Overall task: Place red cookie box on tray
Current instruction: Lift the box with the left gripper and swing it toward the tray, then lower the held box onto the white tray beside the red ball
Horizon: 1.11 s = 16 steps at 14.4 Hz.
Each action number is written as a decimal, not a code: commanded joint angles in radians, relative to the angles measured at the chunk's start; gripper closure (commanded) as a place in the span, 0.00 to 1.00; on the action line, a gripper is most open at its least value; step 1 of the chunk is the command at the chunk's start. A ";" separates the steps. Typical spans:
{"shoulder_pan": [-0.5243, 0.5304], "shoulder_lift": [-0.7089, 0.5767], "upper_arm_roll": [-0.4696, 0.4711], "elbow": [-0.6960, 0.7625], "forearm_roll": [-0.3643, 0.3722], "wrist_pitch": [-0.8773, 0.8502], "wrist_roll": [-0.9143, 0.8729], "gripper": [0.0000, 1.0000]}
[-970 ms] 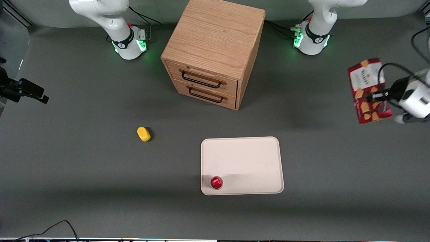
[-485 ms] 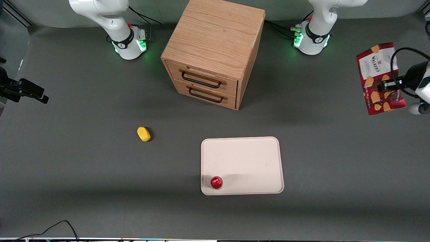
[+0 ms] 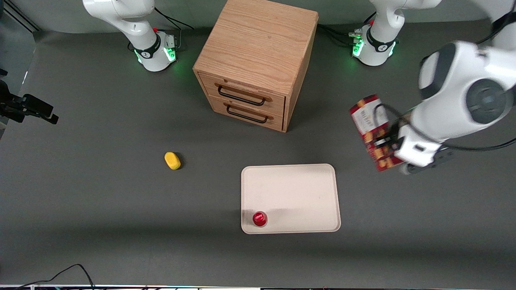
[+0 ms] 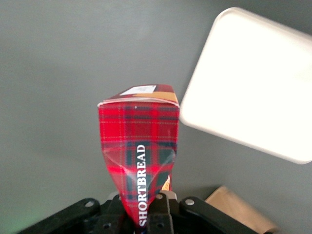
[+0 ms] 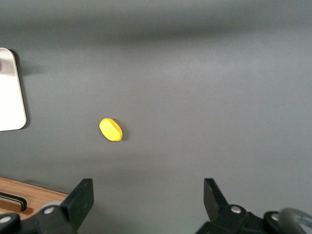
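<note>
My left gripper (image 3: 388, 141) is shut on the red cookie box (image 3: 371, 129), a long dark-red tartan carton with a white label and biscuit pictures. It holds the box in the air, tilted, toward the working arm's end of the table, beside the tray and a little farther from the front camera than it. In the left wrist view the box (image 4: 139, 146) sticks out from between the closed fingers (image 4: 164, 207), with "SHORTBREAD" printed on it. The cream-beige tray (image 3: 298, 189) lies flat on the table and also shows in the left wrist view (image 4: 253, 92).
A small round red can (image 3: 259, 218) stands on the tray's near corner. A wooden two-drawer cabinet (image 3: 258, 60) stands farther from the camera than the tray. A small yellow oval thing lies toward the parked arm's end.
My left gripper has swung the box from the table's edge inward and nearer the camera, toward the tray. The arm's big joint now shows in the front view.
</note>
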 commanded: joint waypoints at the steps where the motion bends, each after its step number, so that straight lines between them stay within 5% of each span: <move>1: -0.016 0.112 -0.065 0.050 0.007 0.143 -0.204 1.00; 11: -0.054 0.410 -0.102 0.111 0.233 0.515 -0.259 1.00; 16: -0.054 0.474 -0.102 0.111 0.287 0.607 -0.206 1.00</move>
